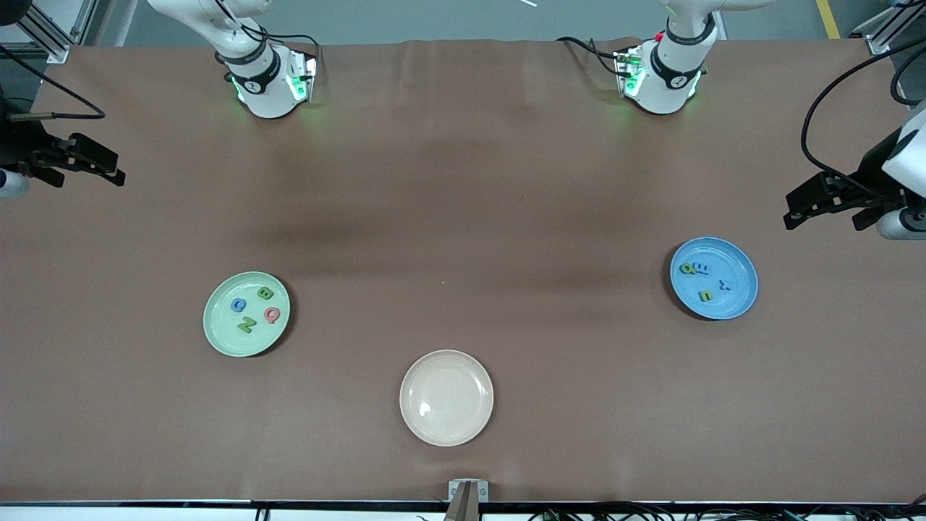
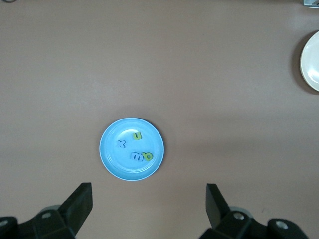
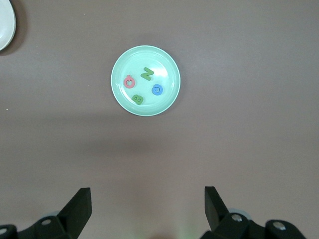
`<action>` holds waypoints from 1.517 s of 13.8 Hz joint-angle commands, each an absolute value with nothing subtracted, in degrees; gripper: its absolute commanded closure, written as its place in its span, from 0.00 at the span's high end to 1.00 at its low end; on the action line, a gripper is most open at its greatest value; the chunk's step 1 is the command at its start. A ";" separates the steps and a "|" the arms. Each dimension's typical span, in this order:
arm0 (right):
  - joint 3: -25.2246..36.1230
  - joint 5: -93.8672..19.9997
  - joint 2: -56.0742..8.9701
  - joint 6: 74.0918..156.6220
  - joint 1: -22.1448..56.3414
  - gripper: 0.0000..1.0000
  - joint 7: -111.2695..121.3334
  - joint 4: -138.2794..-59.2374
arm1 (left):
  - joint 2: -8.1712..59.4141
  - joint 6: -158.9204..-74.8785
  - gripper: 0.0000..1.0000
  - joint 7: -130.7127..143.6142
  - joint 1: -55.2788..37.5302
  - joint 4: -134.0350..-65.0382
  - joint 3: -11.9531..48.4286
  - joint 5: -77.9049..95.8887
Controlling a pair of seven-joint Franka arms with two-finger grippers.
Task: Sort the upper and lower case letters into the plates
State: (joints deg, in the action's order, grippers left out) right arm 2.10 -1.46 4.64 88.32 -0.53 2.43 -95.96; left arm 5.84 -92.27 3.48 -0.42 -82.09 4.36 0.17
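A pale mint plate (image 1: 221, 329) toward the right arm's end holds a blue C (image 1: 239, 305), a green B (image 1: 265, 293), a red-pink Q (image 1: 272, 314) and a green Z (image 1: 247, 325). The right wrist view shows the same plate (image 3: 167, 69). A sky blue plate (image 1: 741, 289) toward the left arm's end, also in the left wrist view (image 2: 117, 162), holds several small green and blue letters (image 1: 703, 282). My left gripper (image 1: 825, 217) (image 2: 148, 199) hangs open and empty high over the table's edge near the blue plate. My right gripper (image 1: 83, 177) (image 3: 148, 199) hangs open and empty over the table's other end.
An empty cream-beige plate (image 1: 446, 398) sits mid-table, nearer the front camera than both coloured plates. The two arm bases (image 1: 268, 79) (image 1: 662, 79) stand at the table's back edge. Brown table surface (image 1: 463, 239) lies bare between the plates.
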 commanded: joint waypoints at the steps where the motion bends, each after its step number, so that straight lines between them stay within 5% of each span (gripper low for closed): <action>1: 1.76 -2.20 6.06 88.59 -1.41 1.00 3.25 -97.47 | 2.12 -93.16 1.00 2.55 -0.79 -86.11 3.51 1.32; 21: 1.76 -2.20 6.06 88.42 -1.41 1.00 3.16 -97.47 | -1.32 -94.04 1.00 2.72 -0.18 -88.59 3.52 1.41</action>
State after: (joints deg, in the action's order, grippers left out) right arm 2.11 -1.46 4.64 88.27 -0.53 2.44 -95.96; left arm -0.42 -93.44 3.48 -0.35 -88.04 3.85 0.18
